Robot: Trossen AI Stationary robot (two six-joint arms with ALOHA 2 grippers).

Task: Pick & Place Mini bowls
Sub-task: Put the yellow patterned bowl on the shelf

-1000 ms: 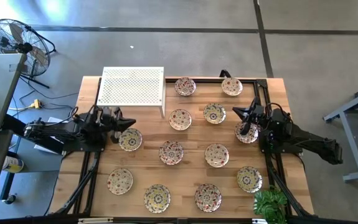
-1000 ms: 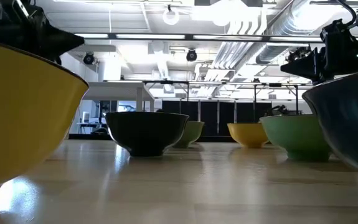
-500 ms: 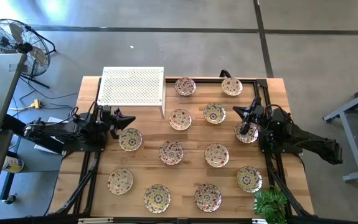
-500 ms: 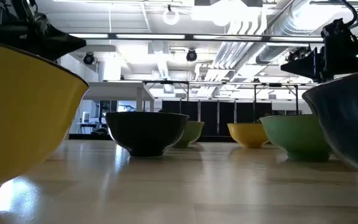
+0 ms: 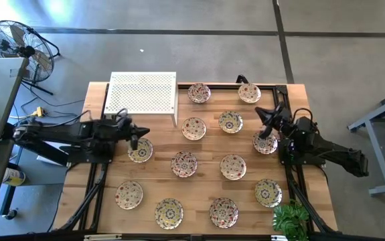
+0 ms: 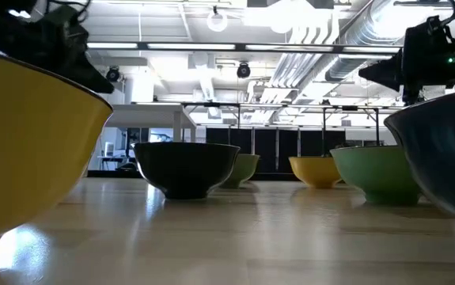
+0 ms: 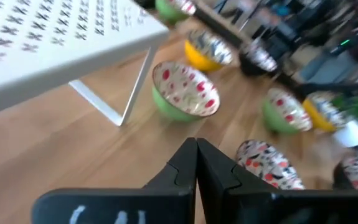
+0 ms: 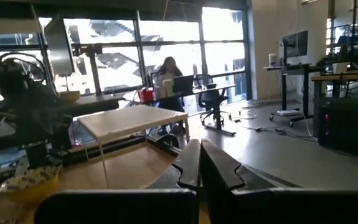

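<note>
Both sets of jaws closed, empty: left gripper (image 5: 140, 132) at centre left of the high view above one bowl (image 5: 139, 150); right gripper (image 5: 259, 112) at centre right. Twelve mini bowls (image 5: 184, 164) spread across the table (image 5: 199, 189); white perforated rack (image 5: 141, 92) at upper left.

A wooden table (image 5: 98, 167) is crowded with twelve mini bowls (image 5: 184, 163) spread across its middle, right side and near edge, with narrow strips of bare wood between neighbours. A white perforated rack (image 5: 142, 92) on thin legs fills the far left corner, with open room beneath it. The left gripper (image 5: 145, 132) hangs over the bowl by the left edge; the right gripper (image 5: 259, 113) sits above a bowl near the right edge. A plant (image 5: 291, 219) blocks the near right corner.
</note>
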